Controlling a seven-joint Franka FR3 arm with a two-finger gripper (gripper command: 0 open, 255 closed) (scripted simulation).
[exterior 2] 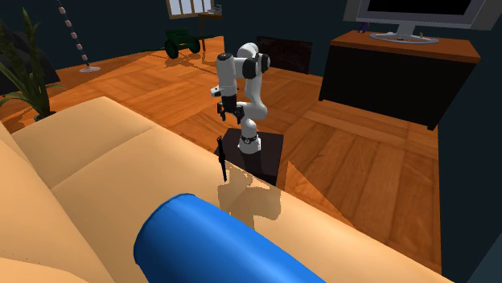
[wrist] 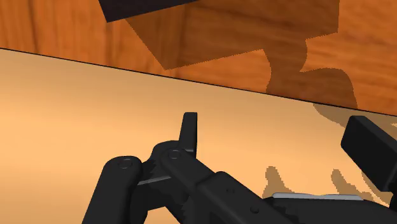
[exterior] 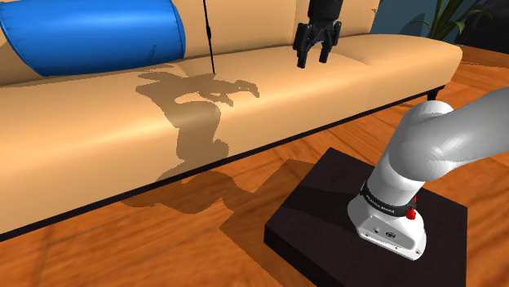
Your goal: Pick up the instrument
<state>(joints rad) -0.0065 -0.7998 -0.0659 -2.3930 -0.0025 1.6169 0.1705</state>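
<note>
Shoulder view puts the gripper (exterior: 314, 59) above the sofa (exterior: 81, 130) seat, fingers spread and nothing between them. The instrument (exterior: 209, 37), a thin black rod, stands upright on the seat, between the blue cushion (exterior: 90, 33) and the gripper in that view and clearly apart from both. In the second exterior view it rises near the seat's front edge (exterior 2: 222, 157), with the gripper (exterior 2: 227, 111) off to one side and higher, towards the stand (exterior 2: 269, 153). The wrist view looks down past the parted fingers (wrist: 189, 130) at bare seat and the floor beyond, so the claw is not lined up on the rod. I judge the task barely begun: no approach, no grasp, no lift. What remains is to move across, bring the open fingers around the shaft, close and raise it.
</note>
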